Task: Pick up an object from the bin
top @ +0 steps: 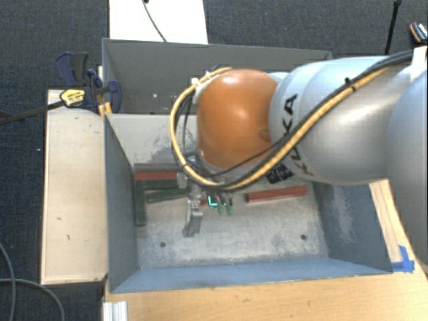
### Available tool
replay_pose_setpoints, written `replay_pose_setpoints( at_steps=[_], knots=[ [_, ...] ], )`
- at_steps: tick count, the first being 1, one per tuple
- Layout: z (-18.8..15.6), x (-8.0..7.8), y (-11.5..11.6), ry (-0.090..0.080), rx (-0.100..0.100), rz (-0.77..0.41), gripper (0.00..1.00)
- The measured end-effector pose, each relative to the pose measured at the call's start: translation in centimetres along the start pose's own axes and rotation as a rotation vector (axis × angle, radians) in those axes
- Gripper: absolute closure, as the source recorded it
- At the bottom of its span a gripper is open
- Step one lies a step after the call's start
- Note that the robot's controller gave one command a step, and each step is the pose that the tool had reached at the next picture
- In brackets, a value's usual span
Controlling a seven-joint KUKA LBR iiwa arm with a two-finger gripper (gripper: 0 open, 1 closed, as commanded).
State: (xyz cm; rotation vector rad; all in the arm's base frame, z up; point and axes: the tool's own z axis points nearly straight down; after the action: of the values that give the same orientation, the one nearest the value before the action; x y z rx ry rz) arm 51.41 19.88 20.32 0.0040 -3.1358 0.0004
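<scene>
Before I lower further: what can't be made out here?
Camera view:
gripper: mostly hidden under the orange wrist cover; any hold unclear.
left red bar: right end hidden by the wrist cables.
small green thing beside the gripper: too small to identify.

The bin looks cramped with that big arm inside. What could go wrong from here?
The jaws hang low near the bin floor, between the dark green L-shaped piece and the red-brown bar; they may well close on neither. The orange wrist cover blocks the camera's view of the middle, so a miss could go unnoticed. The yellow cable loop hangs out sideways and might snag.
</scene>
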Motion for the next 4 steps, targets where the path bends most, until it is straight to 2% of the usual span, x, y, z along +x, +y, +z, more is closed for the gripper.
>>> replay_pose_setpoints(
  at_steps=[1, 2, 3, 4],
  knots=[
    [9.2, -5.6, -2.8, -0.001, 0.002, 0.159, 0.0],
    [13.5, -5.4, -6.1, -0.003, 0.001, 0.122, 0.0],
    [13.3, -1.4, -8.0, -0.005, 0.0, -0.13, 0.0],
    [13.1, -7.3, -15.4, -0.014, 0.004, -0.152, 0.0]
  ],
)
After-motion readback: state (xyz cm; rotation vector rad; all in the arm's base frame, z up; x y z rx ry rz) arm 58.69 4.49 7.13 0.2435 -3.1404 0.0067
